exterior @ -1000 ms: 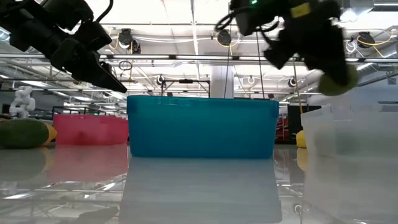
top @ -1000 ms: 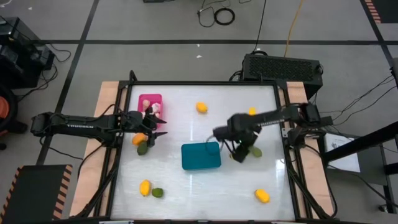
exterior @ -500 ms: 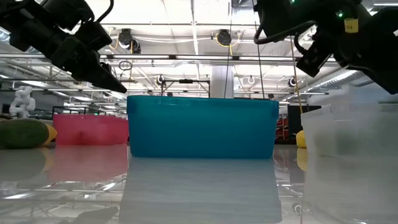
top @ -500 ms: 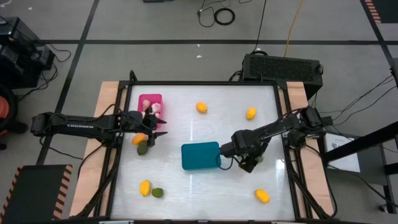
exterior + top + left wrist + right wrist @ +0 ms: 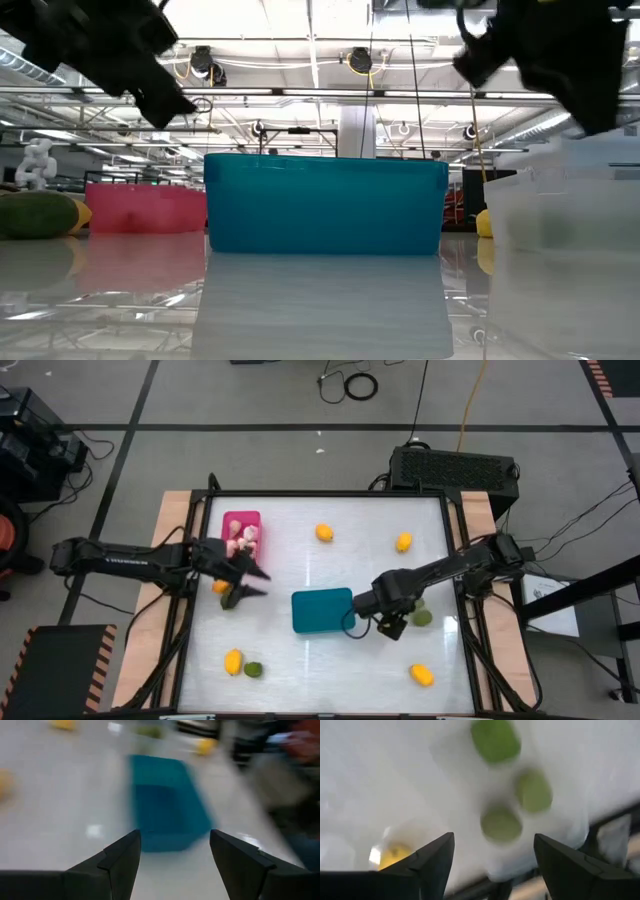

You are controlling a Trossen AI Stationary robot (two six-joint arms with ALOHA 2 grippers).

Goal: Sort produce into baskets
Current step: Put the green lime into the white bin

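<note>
The right gripper point(image 5: 393, 625) hangs over the nearly clear bin point(image 5: 530, 840) just right of the teal bin point(image 5: 322, 610), fingers spread and empty. Its wrist view shows three round green fruits point(image 5: 501, 824) lying in that faint bin. The left gripper point(image 5: 243, 575) sits at the bench's point(image 5: 330, 670) left side, near the pink bin point(image 5: 241, 520) that holds pale bulbs point(image 5: 245, 536). Its fingers are parted with nothing between them, right above a yellow-orange fruit point(image 5: 219, 586) and a green one point(image 5: 229, 599) lying together.

More yellow-orange pieces are scattered: two far point(image 5: 324, 533), one near right point(image 5: 421, 675), and one near left point(image 5: 233, 661) beside a green fruit point(image 5: 253, 670).

These look like light, hard, smooth toys, so I'd expect them to roll or squirt out of a pinch. Taking each across its widest middle, the ovals across the short axis, seems safest. The touching pair on the left may nudge each other.
</note>
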